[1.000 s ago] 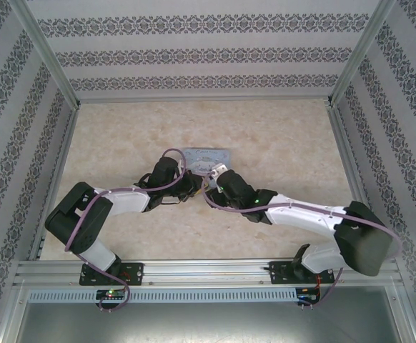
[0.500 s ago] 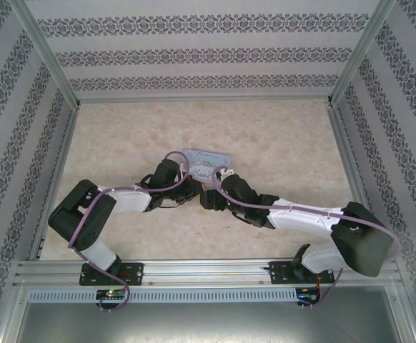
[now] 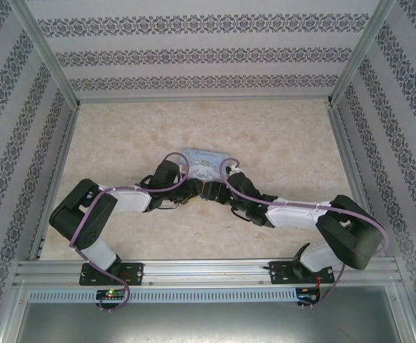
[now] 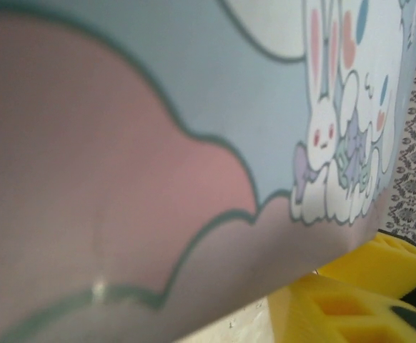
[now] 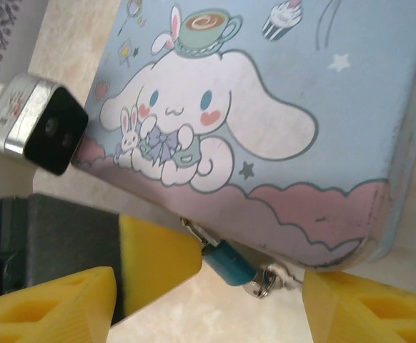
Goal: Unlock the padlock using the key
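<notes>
right gripper [image 5: 208, 289] spread wide, straddling padlock [image 5: 229, 263], which lies on the table against the tin's [image 5: 279, 93] near edge. left gripper [image 3: 192, 190] finger at its shackle end; its grip: can't tell.

Both arms are built of glossy white tubular links [image 3: 126, 201] joined by bulky matte black joint housings [image 3: 86, 214]. A lilac cable [image 3: 71, 239] loops in the open beside the left arm's links, and a second lilac cable [image 3: 294, 207] runs along the right arm's white link. Each arm ends below in a black base plate [image 3: 111, 274]. The bright yellow plastic fingers [image 5: 51, 304] are blocky, with shallow moulded pockets. A small silver-and-black camera module [image 5: 36, 125] sits above the left arm's black wrist block [image 5: 51, 236]
</notes>
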You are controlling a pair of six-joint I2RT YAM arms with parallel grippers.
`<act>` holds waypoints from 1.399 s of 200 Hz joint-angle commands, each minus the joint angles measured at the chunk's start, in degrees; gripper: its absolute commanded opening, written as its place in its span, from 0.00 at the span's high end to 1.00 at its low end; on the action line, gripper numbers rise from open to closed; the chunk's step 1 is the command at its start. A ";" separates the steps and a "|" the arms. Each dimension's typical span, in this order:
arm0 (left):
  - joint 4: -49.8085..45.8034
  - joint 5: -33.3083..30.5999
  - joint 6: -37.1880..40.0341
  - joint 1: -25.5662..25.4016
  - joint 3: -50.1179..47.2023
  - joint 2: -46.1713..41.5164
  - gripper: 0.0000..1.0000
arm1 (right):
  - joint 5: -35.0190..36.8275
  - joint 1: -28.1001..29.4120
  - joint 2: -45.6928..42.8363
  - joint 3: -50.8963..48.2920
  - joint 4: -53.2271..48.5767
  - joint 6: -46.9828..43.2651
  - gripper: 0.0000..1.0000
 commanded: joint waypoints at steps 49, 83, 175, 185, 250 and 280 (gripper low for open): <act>-7.89 -3.09 2.09 -0.09 -1.11 -9.11 0.14 | -3.41 -2.60 4.68 1.86 5.28 2.14 0.30; -12.20 -5.54 3.43 0.09 -0.11 -13.16 0.03 | -7.61 -7.33 7.75 6.34 4.80 1.42 0.31; -20.37 -7.45 7.42 3.10 5.40 -16.02 0.00 | -13.53 -9.40 2.96 1.00 5.86 -6.20 0.36; -21.67 -7.48 8.49 4.03 6.66 -15.65 0.00 | -13.59 -9.12 2.87 0.84 4.81 -7.99 0.39; -33.82 -8.02 16.45 11.61 14.76 -11.56 0.00 | -14.89 -7.93 8.29 3.21 2.81 -14.05 0.49; -34.62 -7.42 17.80 13.39 15.61 -10.11 0.00 | -14.64 -6.66 12.02 5.82 2.00 -15.53 0.51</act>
